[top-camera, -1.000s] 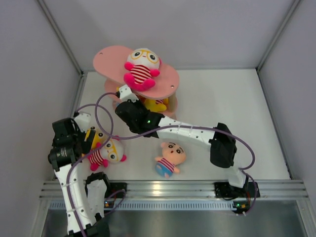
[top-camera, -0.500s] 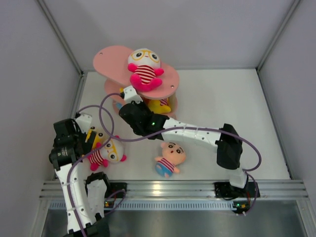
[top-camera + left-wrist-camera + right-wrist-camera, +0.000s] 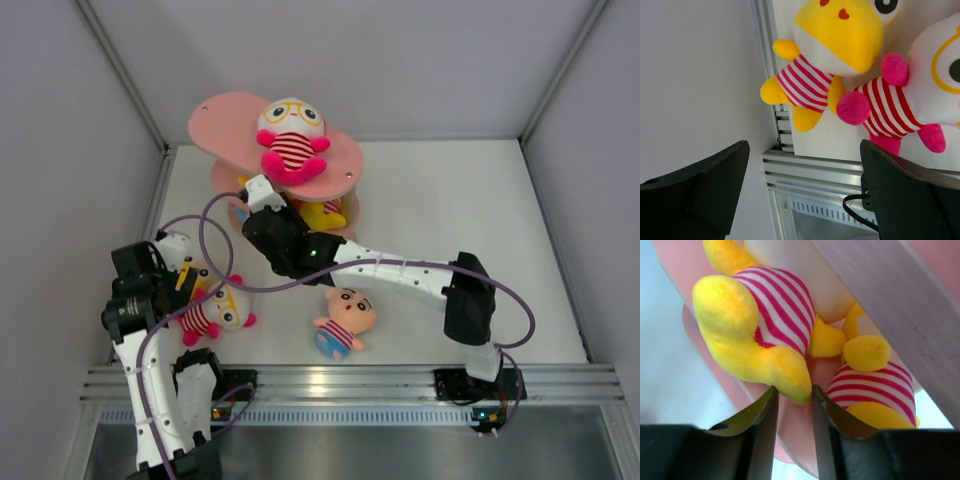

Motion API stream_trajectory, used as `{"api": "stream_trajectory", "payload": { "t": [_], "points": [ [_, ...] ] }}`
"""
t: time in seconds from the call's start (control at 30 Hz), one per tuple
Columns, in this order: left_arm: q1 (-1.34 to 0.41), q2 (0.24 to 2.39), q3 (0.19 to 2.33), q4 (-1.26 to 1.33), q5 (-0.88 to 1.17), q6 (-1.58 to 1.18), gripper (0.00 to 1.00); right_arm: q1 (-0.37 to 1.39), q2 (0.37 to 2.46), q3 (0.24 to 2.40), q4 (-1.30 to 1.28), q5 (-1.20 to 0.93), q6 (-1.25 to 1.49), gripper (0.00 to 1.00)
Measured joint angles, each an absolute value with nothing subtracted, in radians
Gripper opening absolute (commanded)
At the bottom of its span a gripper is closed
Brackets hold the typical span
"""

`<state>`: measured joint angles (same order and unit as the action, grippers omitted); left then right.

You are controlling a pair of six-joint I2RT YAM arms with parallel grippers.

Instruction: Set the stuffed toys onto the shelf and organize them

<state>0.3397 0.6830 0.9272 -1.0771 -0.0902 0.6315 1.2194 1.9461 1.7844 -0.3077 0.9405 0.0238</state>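
Yellow toy [image 3: 760,330], foot seemingly pinched between narrow-set right fingers [image 3: 760,432], left fingers [image 3: 715,177] spread wide, empty

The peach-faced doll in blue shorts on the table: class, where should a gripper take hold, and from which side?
Probably the striped torso of the peach-faced doll, from straight above, closing across it. The doll lies face up, alone on the table; its torso is narrower than the big round head.
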Motion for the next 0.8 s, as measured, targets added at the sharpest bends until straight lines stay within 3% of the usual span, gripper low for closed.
{"api": "stream_trajectory", "payload": {
  "t": [0.07, 0.27, 0.4, 0.8],
  "points": [
    [0.340, 0.683, 0.927, -1.077, -0.091, 0.632, 0.98, 1.229, 1.940, 1.778, -0.292, 0.936, -0.001, 0.48],
    [0.340, 0.682, 0.925, -1.077, -0.093, 0.632, 0.98, 1.267, 1.930, 1.767, -0.251, 0.932, -0.070, 0.53],
    [0.340, 0.683, 0.925, -1.077, -0.093, 0.632, 0.98, 1.286, 1.929, 1.767, -0.231, 0.917, -0.113, 0.65],
    [0.344, 0.898, 0.933, -1.076, -0.106, 0.654, 0.82, 1.368, 1.714, 1.712, -0.300, 0.569, -0.169, 0.68]
  ]
}}
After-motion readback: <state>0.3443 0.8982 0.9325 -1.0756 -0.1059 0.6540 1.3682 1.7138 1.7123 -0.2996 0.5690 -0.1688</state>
